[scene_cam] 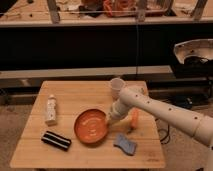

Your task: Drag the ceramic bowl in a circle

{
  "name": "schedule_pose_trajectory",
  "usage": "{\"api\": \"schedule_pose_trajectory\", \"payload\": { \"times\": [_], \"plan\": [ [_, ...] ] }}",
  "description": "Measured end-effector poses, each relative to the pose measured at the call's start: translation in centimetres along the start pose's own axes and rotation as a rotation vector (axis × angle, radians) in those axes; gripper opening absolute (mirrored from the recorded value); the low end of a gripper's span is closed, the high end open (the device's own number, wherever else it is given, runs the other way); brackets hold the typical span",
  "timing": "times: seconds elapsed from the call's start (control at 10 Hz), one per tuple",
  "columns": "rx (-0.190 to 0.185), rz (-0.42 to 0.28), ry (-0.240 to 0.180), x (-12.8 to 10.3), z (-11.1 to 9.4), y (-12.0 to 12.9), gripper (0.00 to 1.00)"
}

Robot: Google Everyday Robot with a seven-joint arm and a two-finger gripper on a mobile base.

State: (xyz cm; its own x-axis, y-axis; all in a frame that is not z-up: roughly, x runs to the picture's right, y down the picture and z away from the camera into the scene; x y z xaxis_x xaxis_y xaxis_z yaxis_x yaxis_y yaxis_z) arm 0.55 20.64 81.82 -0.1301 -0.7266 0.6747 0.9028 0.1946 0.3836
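The ceramic bowl (91, 126) is a wide, shallow orange-red bowl with a darker rim. It sits on the wooden table (75, 95), near the front middle. My gripper (110, 119) is at the end of the white arm that reaches in from the right. It is down at the bowl's right rim and seems to touch it. The gripper's tip hides part of that rim.
A white cup (116, 87) stands behind the gripper. A small orange carrot-shaped item (134, 119) lies just right of the arm, and a blue sponge (125, 144) lies in front of it. A white bottle (50, 109) and a black bar (55, 140) are on the left.
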Motion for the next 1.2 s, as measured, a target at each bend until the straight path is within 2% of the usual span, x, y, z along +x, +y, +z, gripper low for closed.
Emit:
{"api": "schedule_pose_trajectory", "payload": {
  "times": [0.3,0.5,0.6,0.9,1.0,1.2],
  "plan": [
    [0.007,-0.072,-0.035,1.7,2.7,-4.3,0.00],
    [0.002,-0.125,-0.045,4.1,3.5,-7.2,0.00],
    [-0.001,-0.132,-0.042,5.3,3.3,-7.8,0.00],
    [-0.018,-0.122,-0.026,8.4,1.9,-7.2,0.00],
    [-0.026,-0.113,-0.023,9.0,1.3,-6.3,0.00],
    [-0.041,-0.077,-0.005,9.9,-1.0,-2.9,0.00]
  ]
}}
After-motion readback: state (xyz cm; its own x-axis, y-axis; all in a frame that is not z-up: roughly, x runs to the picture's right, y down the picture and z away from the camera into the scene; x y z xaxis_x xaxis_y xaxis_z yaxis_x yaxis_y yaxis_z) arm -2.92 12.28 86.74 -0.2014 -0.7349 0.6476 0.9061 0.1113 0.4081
